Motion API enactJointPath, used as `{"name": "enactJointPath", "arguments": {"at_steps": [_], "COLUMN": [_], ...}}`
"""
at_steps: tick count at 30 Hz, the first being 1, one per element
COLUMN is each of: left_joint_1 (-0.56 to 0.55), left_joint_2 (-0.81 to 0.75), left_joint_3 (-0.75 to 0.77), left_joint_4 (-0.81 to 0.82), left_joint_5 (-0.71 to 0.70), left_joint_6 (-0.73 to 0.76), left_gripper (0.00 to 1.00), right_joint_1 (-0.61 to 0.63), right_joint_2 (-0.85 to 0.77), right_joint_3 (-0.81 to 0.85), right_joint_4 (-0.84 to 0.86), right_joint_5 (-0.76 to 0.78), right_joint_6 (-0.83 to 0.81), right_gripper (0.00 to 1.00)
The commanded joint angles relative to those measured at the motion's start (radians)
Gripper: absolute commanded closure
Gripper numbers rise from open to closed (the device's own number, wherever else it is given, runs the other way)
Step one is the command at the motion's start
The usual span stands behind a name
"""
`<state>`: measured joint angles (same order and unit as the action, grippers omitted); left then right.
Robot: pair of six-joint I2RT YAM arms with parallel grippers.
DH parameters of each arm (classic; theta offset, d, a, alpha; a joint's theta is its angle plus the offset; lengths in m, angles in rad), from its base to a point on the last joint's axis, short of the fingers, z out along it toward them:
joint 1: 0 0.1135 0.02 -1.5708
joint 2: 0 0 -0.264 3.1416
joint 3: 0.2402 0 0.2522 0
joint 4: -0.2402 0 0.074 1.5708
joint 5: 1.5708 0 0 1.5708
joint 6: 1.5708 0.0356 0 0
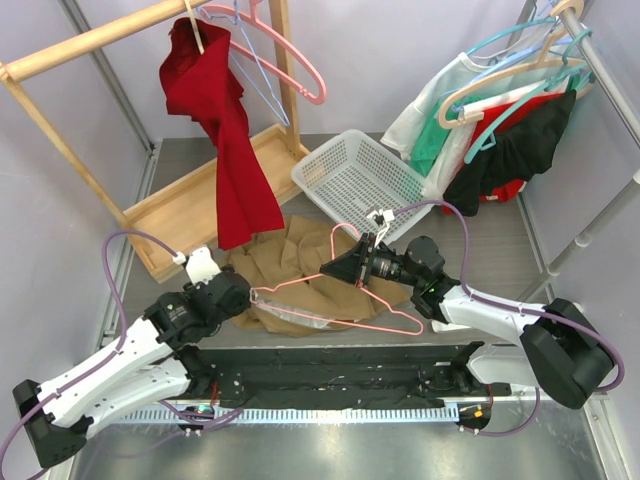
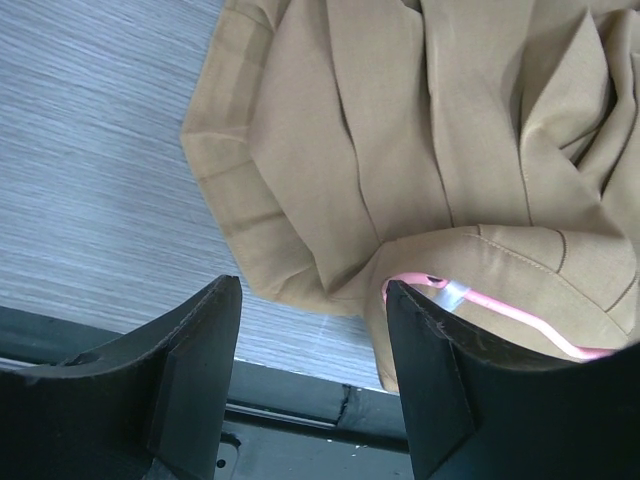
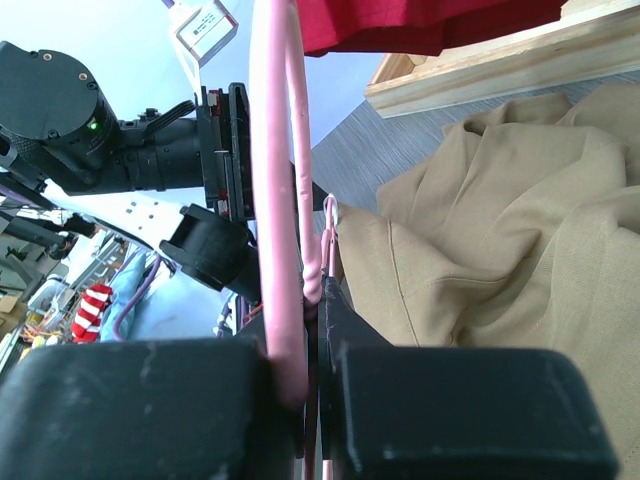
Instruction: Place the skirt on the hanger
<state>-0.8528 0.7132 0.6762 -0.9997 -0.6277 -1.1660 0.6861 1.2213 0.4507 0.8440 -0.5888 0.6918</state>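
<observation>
The tan skirt [image 1: 300, 262] lies crumpled on the table between the two arms. A pink hanger [image 1: 372, 296] is tilted over it, its left end free above the cloth. My right gripper [image 1: 352, 266] is shut on the hanger near its hook; in the right wrist view the pink wire [image 3: 280, 200] runs up from the closed gripper [image 3: 318, 300], with the skirt [image 3: 500, 250] to the right. My left gripper [image 1: 250, 294] is open at the hanger's left end. In the left wrist view that gripper [image 2: 312, 330] holds nothing; the hanger tip [image 2: 500, 305] sits just beyond the right finger [image 2: 440, 390], over the skirt.
A white basket [image 1: 360, 180] lies tipped behind the skirt. A wooden rack [image 1: 215, 200] at the back left carries a red garment [image 1: 225, 130] and spare hangers [image 1: 285, 55]. More clothes [image 1: 500, 130] hang at the back right. A black mat [image 1: 340, 370] runs along the near edge.
</observation>
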Motion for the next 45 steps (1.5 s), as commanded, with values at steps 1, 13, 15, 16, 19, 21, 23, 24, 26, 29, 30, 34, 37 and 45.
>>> {"name": "enactJointPath", "arguments": {"at_steps": [1, 13, 15, 16, 19, 21, 23, 24, 26, 29, 30, 34, 37, 45], "left_joint_1": [0.009, 0.044, 0.05, 0.055, 0.072, 0.081, 0.09, 0.093, 0.101, 0.115, 0.116, 0.127, 0.13, 0.132], "left_joint_2": [-0.004, 0.008, 0.008, 0.006, 0.011, 0.012, 0.011, 0.008, -0.004, -0.024, -0.026, -0.041, -0.076, -0.17], "left_joint_3": [-0.004, -0.036, -0.038, -0.043, -0.052, -0.053, -0.058, -0.056, -0.061, -0.075, -0.082, -0.112, -0.135, -0.185], "left_joint_4": [0.065, 0.148, 0.159, 0.162, 0.171, 0.17, 0.159, 0.15, 0.139, 0.159, 0.162, 0.22, 0.309, 0.418], "left_joint_5": [0.003, 0.037, 0.036, 0.037, 0.045, 0.046, 0.04, 0.03, 0.02, 0.026, 0.026, 0.063, 0.124, 0.302], "left_joint_6": [0.019, 0.058, 0.065, 0.071, 0.078, 0.083, 0.084, 0.086, 0.092, 0.098, 0.092, 0.075, 0.098, 0.199], "left_gripper": [0.37, 0.35, 0.35, 0.34, 0.34, 0.33, 0.33, 0.33, 0.33, 0.33, 0.33, 0.32, 0.32, 0.31], "right_joint_1": [0.006, 0.004, 0.006, 0.004, 0.006, 0.006, 0.004, 0.004, 0.004, 0.006, 0.004, 0.006, 0.004, 0.006], "right_joint_2": [-0.028, -0.022, -0.02, -0.019, -0.014, -0.011, -0.009, -0.011, -0.011, -0.011, -0.009, -0.002, 0.009, 0.052], "right_joint_3": [0.048, 0.057, 0.06, 0.06, 0.063, 0.066, 0.068, 0.069, 0.069, 0.069, 0.071, 0.071, 0.074, 0.086], "right_joint_4": [0.056, 0.055, 0.055, 0.056, 0.058, 0.058, 0.058, 0.058, 0.056, 0.056, 0.056, 0.063, 0.066, 0.098], "right_joint_5": [-0.008, -0.009, -0.011, -0.012, -0.017, -0.019, -0.02, -0.02, -0.02, -0.023, -0.025, -0.028, -0.028, -0.035], "right_joint_6": [0.009, 0.009, 0.009, 0.011, 0.012, 0.014, 0.014, 0.015, 0.015, 0.017, 0.018, 0.023, 0.028, 0.04], "right_gripper": [0.99, 0.99, 0.99, 0.99, 0.99, 0.99, 0.99, 0.99, 0.99, 0.99, 0.99, 0.99, 0.99, 0.99]}}
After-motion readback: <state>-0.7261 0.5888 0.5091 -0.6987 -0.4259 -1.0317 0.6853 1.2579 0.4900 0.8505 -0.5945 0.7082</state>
